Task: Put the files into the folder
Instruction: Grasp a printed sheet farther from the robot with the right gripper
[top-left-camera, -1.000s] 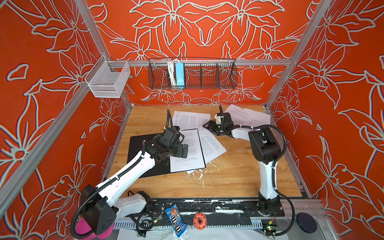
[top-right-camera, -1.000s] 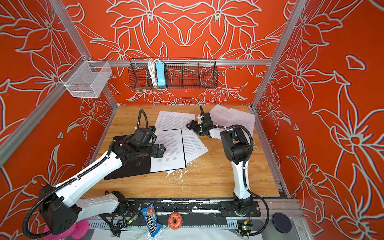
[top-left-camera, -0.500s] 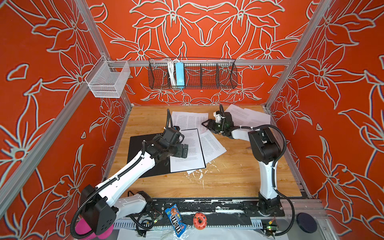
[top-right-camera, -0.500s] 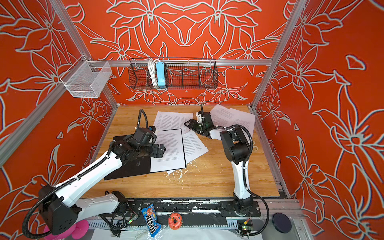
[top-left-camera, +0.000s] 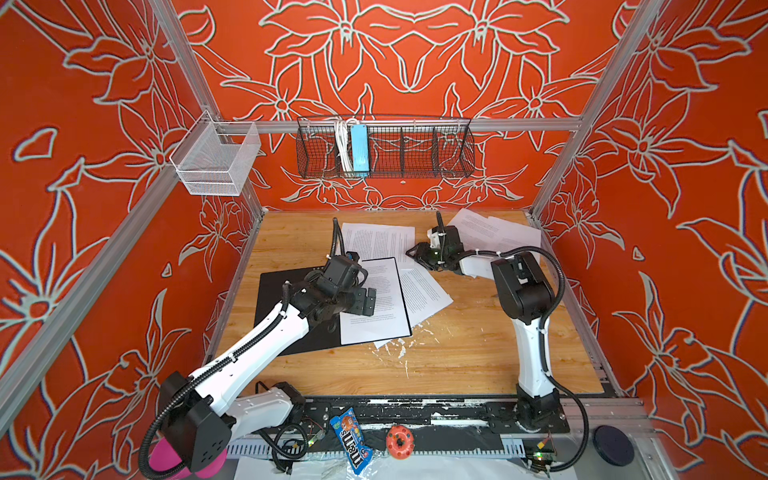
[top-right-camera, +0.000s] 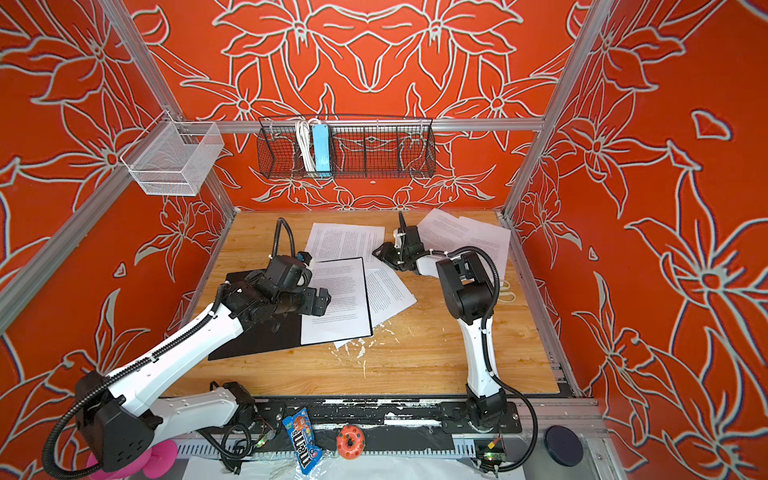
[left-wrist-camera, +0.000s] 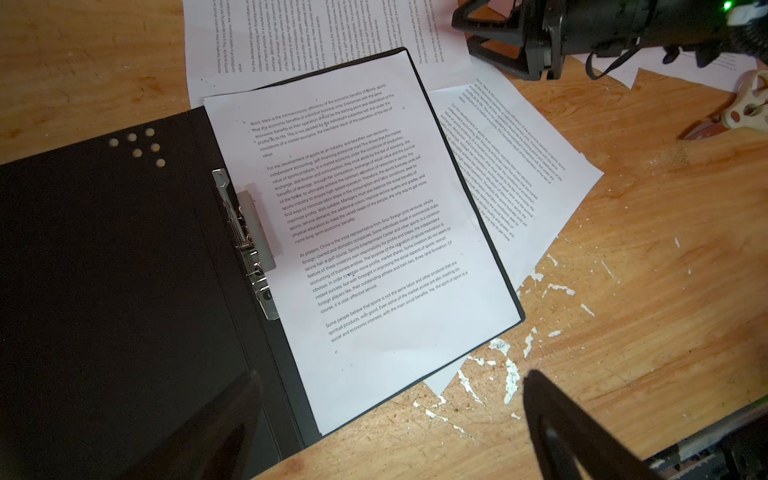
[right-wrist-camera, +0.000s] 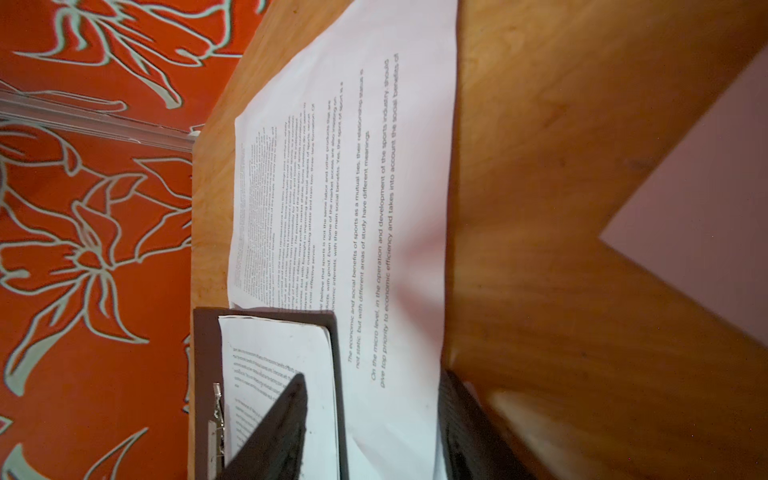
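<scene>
Left gripper (top-left-camera: 369, 301) fingers spread wide above folder (top-left-camera: 286, 291) with filed sheet (top-left-camera: 384, 307); right gripper (top-left-camera: 415, 254) half-spread over loose sheet (top-left-camera: 378, 241).

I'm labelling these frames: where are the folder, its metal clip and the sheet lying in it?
folder (left-wrist-camera: 104, 270): left wrist view, bare black inside cover.
metal clip (left-wrist-camera: 249, 235): left wrist view, middle of bar.
sheet (left-wrist-camera: 365, 228): left wrist view, printed middle.
</scene>
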